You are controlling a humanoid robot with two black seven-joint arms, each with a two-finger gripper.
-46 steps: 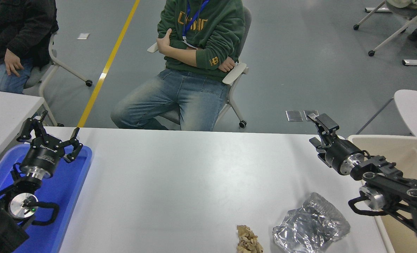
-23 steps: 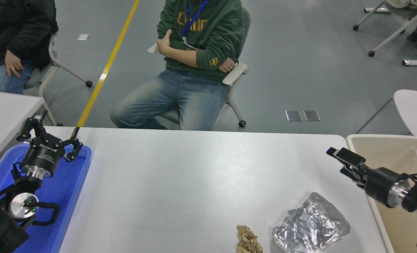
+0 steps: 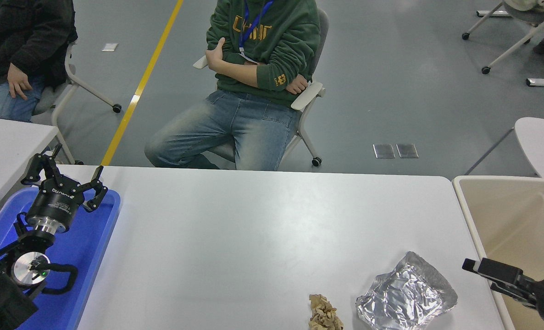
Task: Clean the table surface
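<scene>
Nearby, crumpled foil (image 3: 406, 293) and a brown wad (image 3: 324, 313) lie on the table surface (image 3: 253, 229) beside the right end effector (image 3: 485, 271), empty, barely parted.

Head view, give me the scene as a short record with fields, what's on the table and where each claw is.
table surface: white, largely bare
litter: crumpled foil wrapper and brown crumpled paper scrap, both at the near edge, right of centre, apart
left claw: open, parked over the blue tray at the table's left end
right claw: low at the right edge, beside the foil, not touching it; open or shut unclear
beige bin: right of the table
people: two seated at the far side
</scene>
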